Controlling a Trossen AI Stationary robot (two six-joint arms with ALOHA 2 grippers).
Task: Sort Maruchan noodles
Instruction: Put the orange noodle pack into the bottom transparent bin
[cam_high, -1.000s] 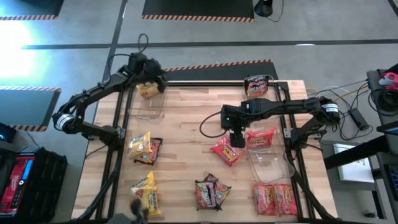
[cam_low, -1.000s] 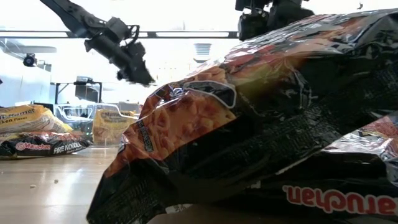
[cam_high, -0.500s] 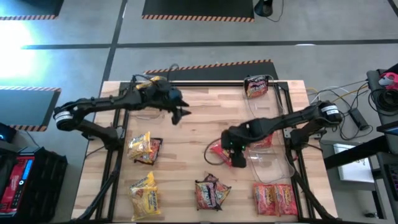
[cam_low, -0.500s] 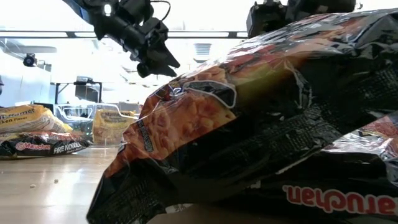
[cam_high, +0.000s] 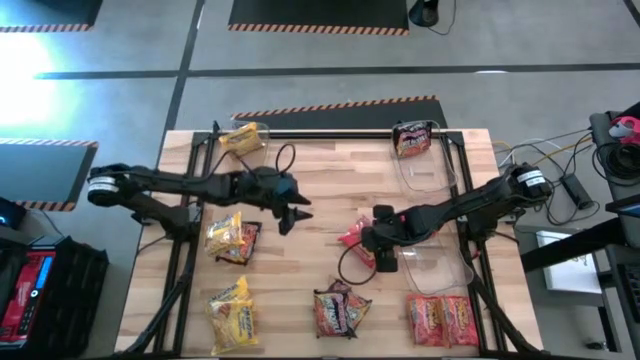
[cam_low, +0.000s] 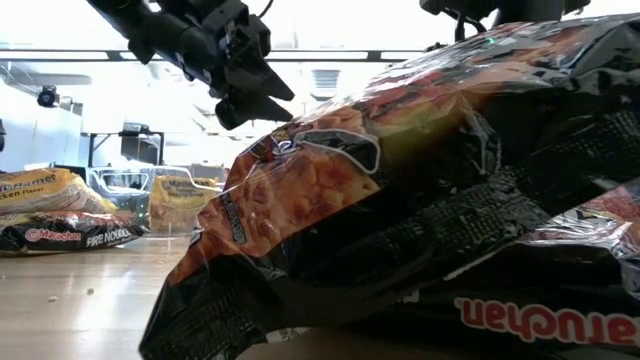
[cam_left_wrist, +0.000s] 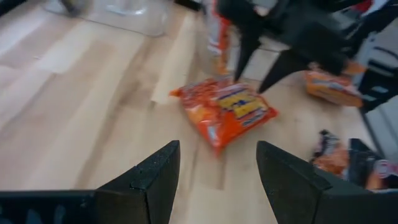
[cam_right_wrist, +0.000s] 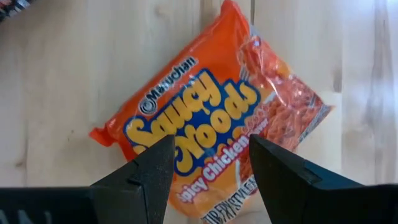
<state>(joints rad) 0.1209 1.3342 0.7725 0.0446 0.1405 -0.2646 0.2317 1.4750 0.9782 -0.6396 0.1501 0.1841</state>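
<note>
A red-orange Maruchan packet (cam_right_wrist: 211, 118) lies flat on the table near its middle (cam_high: 352, 237). My right gripper (cam_right_wrist: 208, 162) hangs open just above it, pointing steeply down, with one finger on each side and touching nothing (cam_high: 378, 250). My left gripper (cam_left_wrist: 217, 168) is also open. It stands left of that packet over bare wood (cam_high: 297, 215) and slants toward it. Other noodle packets lie flat on the table: yellow and dark ones (cam_high: 228, 238), yellow ones (cam_high: 232, 310), dark ones (cam_high: 340, 308) and red-orange ones (cam_high: 440, 320).
A clear bin at the far left holds a yellow packet (cam_high: 243, 138). A clear bin at the far right holds a dark packet (cam_high: 412, 138). Another clear bin (cam_high: 435, 262) sits under my right arm. A dark packet (cam_low: 420, 200) fills the low view close up.
My left gripper has swung away from the far-left bin toward the table's middle, sinking a little; the yellow packet stays in that bin. My right gripper has gone toward the near edge and down, and it now hangs over the red-orange packet. Both stay open.
</note>
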